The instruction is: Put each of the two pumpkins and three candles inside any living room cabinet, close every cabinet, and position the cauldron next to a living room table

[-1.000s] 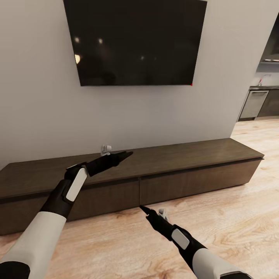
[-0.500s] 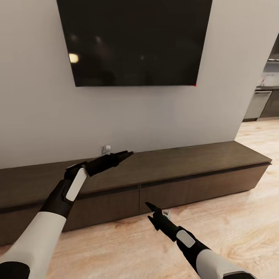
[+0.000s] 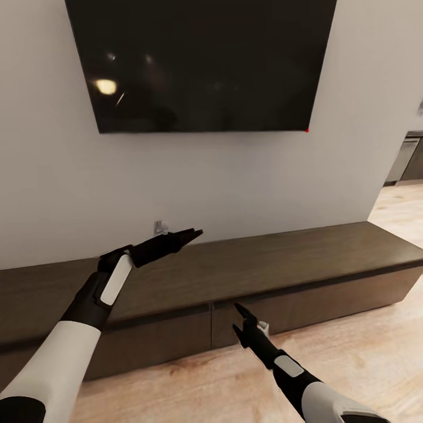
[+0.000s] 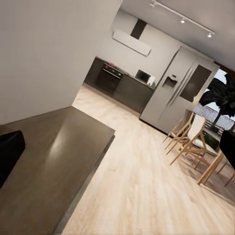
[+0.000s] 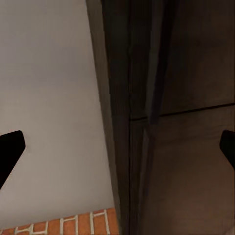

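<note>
Running across the lower half of the head view, the cabinet (image 3: 305, 276) has both drawer fronts flush and closed beneath the wall-hung TV (image 3: 200, 61); the left gripper (image 3: 191, 235), fingers spread wide, hovers over its top at centre-left. The right gripper (image 3: 242, 320), at lower centre, points at the right drawer front, fingertips (image 5: 10, 149) spread wide.

Head view facing the cabinet (image 3: 329, 258) and wall; right wrist view close along that cabinet, left one looking past its end to the kitchen.
</note>
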`<state>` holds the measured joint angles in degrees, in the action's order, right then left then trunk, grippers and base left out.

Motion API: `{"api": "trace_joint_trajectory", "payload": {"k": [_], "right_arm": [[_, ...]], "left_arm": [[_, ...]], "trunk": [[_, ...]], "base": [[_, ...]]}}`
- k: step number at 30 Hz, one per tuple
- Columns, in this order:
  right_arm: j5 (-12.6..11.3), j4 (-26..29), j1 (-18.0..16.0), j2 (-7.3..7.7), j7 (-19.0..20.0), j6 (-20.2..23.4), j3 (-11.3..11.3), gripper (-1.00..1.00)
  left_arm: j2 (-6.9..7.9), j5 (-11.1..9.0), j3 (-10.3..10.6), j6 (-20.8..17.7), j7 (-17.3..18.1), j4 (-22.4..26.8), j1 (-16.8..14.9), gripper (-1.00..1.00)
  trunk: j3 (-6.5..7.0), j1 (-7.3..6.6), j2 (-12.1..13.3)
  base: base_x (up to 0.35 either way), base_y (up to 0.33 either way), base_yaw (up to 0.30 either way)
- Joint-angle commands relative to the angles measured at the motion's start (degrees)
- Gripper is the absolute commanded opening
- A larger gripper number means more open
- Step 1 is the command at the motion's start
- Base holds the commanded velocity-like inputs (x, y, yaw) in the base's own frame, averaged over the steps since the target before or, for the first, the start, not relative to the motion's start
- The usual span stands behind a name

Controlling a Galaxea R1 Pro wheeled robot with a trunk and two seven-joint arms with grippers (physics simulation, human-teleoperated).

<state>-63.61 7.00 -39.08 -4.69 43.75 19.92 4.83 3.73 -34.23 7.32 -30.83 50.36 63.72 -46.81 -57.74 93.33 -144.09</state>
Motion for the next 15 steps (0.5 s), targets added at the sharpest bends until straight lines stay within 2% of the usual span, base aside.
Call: {"api": "trace_joint_trajectory", "payload": {"k": [1,5,9,15], "right_arm": [[0.0,0.0,0.0,0.07,1.2,0.5,0.5,1.00],[0.0,0.0,0.0,0.66,6.1,0.5,0.5,1.00],[0.1,-0.2,0.0,0.88,8.8,0.5,0.4,1.00],[-0.1,-0.4,0.0,1.54,10.3,0.1,0.4,1.00]], "left_arm": [[0.05,-0.5,0.1,-0.4,-0.1,0.0,0.0,1.00],[0.01,-0.5,0.1,-0.4,-0.1,-0.1,0.0,1.00],[-0.05,-0.5,0.2,-0.4,-0.1,-0.1,0.0,1.00],[-0.09,-0.5,0.3,-0.4,0.0,-0.1,0.3,1.00]], "trunk": [[-0.06,0.02,0.0],[-0.06,0.02,0.0],[-0.06,0.02,0.0],[-0.06,0.02,0.0]], "base": [[0.315,0.000,0.000],[0.269,0.000,0.000],[0.157,0.000,0.000],[0.039,0.000,0.000]]}}
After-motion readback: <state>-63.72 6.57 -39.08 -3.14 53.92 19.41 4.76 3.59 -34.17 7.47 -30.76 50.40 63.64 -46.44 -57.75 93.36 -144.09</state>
